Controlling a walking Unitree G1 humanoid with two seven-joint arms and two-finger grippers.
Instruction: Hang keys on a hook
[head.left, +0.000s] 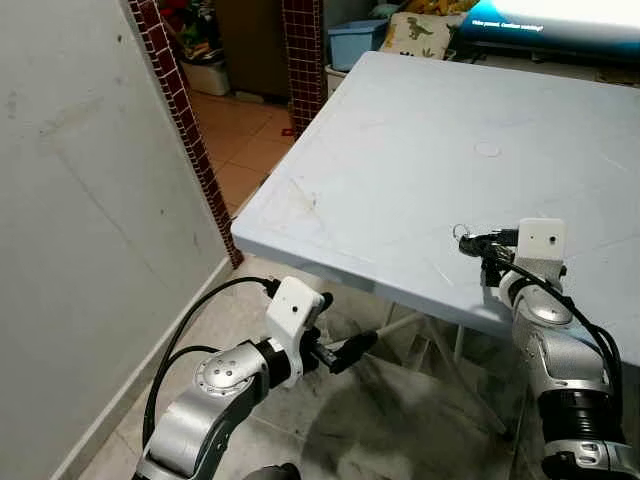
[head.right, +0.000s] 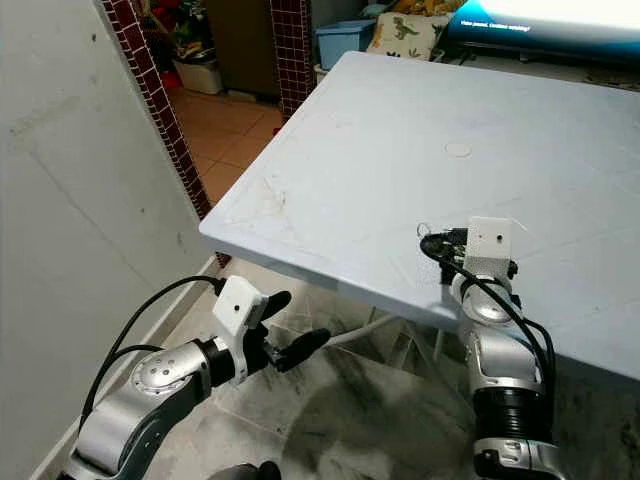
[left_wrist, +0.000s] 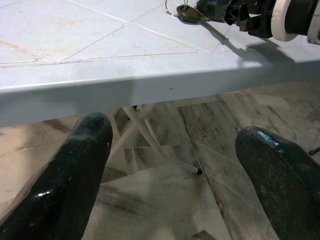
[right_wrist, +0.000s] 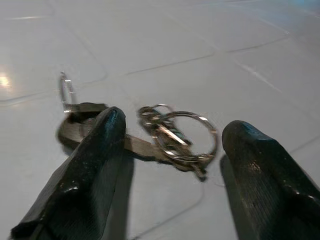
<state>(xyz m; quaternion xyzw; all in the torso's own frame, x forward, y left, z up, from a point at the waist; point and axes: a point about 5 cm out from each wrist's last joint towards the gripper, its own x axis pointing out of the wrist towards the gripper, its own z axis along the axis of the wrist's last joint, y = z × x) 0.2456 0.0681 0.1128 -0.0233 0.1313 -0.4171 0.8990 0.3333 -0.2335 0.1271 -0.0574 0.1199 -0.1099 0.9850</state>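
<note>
Looking along your right end effector (right_wrist: 172, 150), you have the keys (right_wrist: 165, 135) lying flat on the pale bench (head.left: 400, 150), near its front edge on the right, framed between spread fingers that have not closed on them: a sensible line-up for a pinch. The bunch is thin metal, loose rings and a flat blade, likely to slide on that smooth plastic top. Your left end effector (left_wrist: 175, 170) is held spread in front of the bench edge, idle.
</note>
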